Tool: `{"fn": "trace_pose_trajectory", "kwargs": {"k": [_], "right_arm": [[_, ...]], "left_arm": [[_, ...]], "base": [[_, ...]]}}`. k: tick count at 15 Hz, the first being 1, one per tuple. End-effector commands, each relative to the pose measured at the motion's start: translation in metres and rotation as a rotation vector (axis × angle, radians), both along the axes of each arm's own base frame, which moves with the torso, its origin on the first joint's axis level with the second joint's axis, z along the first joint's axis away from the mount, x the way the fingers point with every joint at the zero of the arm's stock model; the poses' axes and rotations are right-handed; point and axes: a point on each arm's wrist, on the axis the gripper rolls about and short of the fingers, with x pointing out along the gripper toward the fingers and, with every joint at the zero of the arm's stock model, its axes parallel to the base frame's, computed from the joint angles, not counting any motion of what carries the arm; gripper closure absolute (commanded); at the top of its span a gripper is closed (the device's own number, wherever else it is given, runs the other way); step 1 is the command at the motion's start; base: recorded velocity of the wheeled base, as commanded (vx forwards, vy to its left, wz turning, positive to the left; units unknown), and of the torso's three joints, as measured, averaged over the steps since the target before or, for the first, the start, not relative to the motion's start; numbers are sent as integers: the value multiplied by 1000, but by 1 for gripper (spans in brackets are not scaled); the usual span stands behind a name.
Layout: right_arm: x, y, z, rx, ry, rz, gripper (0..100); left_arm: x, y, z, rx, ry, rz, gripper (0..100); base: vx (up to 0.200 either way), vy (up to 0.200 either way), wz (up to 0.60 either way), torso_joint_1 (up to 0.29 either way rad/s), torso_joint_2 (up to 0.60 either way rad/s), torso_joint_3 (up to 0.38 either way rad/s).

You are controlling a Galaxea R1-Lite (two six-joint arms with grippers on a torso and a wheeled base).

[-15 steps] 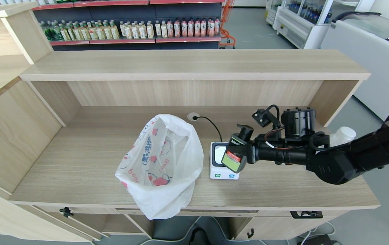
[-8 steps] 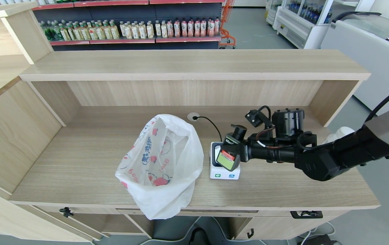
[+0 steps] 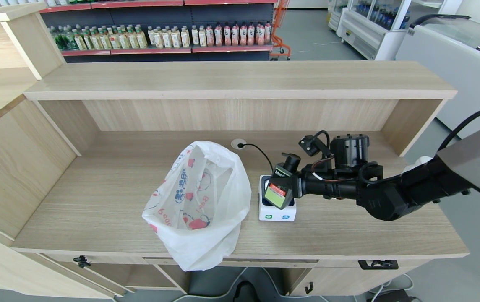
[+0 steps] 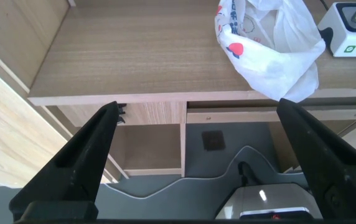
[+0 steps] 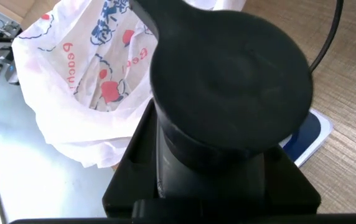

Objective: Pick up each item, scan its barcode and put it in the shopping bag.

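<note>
Scanning step. The bottle (image 3: 279,191), black-capped and tilted with its cap toward the far side, is held just above the scanner (image 3: 277,214), right of the bag (image 3: 200,197) on the tabletop (image 3: 97,201). For a clean read, the barcode should be turned to face the scanner window and steadied there. The right gripper (image 3: 293,187) is closed around the bottle; the left gripper (image 4: 198,106), spread wide and empty, hangs before the near tabletop edge.
</note>
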Motion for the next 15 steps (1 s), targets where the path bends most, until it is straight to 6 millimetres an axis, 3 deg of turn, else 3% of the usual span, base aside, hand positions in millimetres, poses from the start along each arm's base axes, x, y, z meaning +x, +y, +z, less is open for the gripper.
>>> {"fn": "trace_pose_trajectory", "kwargs": {"k": [1,4,6,8,10,12,15], "right_arm": [[0,0,-1,-2,4,1,100],[0,-3,5,5,-11,-8,100],[-4,-11,30,20,-71,-37,100],[-27,-46,63,-16,-187,-120,100],[-56,-89,77,-190,-363,-161,100],[-77,-118,90,-365,-546,-185,100],[-88,-126,108,-298,-598,-157,100]], "left_arm": [[0,0,0,1,-1,0,0],[0,0,0,0,0,0,0],[0,0,0,0,0,0,0],[0,0,0,0,0,0,0],[0,0,0,0,0,0,0],[0,0,0,0,0,0,0],[0,0,0,0,0,0,0]], "base": [[0,0,0,0,0,0],[0,0,0,0,0,0],[0,0,0,0,0,0],[0,0,0,0,0,0],[0,0,0,0,0,0],[0,0,0,0,0,0],[0,0,0,0,0,0]]}}
